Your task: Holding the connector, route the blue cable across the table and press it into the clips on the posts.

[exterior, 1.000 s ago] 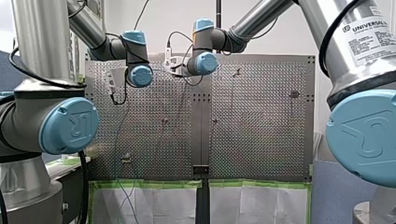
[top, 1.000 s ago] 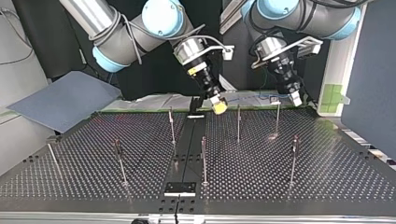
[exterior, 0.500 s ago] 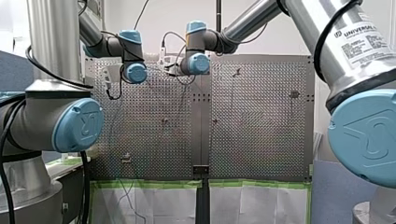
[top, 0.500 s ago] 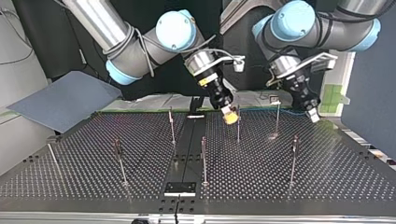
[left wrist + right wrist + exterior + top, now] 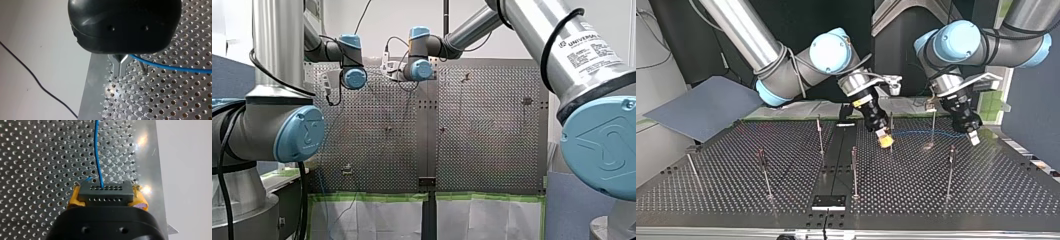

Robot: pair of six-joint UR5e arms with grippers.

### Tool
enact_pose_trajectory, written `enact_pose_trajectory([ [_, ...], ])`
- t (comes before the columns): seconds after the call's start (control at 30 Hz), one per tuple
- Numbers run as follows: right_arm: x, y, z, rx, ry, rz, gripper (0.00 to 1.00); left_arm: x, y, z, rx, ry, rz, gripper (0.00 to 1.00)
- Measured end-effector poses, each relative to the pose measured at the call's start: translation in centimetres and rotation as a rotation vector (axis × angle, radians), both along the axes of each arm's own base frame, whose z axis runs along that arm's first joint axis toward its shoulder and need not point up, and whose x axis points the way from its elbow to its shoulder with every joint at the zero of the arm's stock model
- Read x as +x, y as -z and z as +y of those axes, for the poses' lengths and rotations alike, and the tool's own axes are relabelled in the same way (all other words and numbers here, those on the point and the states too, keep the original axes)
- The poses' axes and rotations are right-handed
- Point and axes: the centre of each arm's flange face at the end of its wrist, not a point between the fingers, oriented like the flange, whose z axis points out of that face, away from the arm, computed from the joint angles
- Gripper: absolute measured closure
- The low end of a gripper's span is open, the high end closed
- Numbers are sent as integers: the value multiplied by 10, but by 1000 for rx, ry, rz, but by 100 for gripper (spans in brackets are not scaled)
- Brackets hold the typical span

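Observation:
In the right wrist view my right gripper (image 5: 106, 190) has its yellow pads shut on a dark grey connector (image 5: 105, 196). The blue cable (image 5: 98, 152) leaves the connector and runs ahead over the perforated plate. In the top view that gripper (image 5: 884, 140) hangs beside a thin post (image 5: 891, 127) near the middle. From it the blue cable (image 5: 923, 133) stretches to my left gripper (image 5: 973, 137) at the view's right. In the left wrist view the metal fingers (image 5: 117, 68) are pressed together, and the cable (image 5: 175, 67) comes out at their base.
Several thin posts stand on the perforated table (image 5: 716, 190), among them one (image 5: 933, 125) that the cable passes, one (image 5: 951, 167) in front of my left gripper, and one (image 5: 854, 167) at the middle. A grey sheet (image 5: 706, 107) lies off the table's far left corner.
In the top view both arms have come forward and lower over the table. The blue cable now hangs stretched between the two grippers, past the posts.

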Motion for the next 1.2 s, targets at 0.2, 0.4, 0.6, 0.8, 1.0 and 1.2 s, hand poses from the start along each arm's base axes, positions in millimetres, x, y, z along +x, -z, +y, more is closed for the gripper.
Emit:
enact_pose_trajectory([
  [0.2,6,6,-6,5,-4,4,100,13,0,5,3,11,1,100],
  [0.4,10,19,-12,16,-1,17,100,21,-6,13,4,13,-15,100],
  [0.6,9,20,-17,16,-2,17,100,29,-4,16,14,40,-14,100],
  [0.8,7,20,-21,16,-1,17,100,38,4,21,17,51,-3,100],
  [1.0,7,20,-22,15,-5,17,100,43,1,27,17,59,-24,100],
  [1.2,9,14,-23,7,-10,8,100,46,-1,26,12,108,-44,100],
])
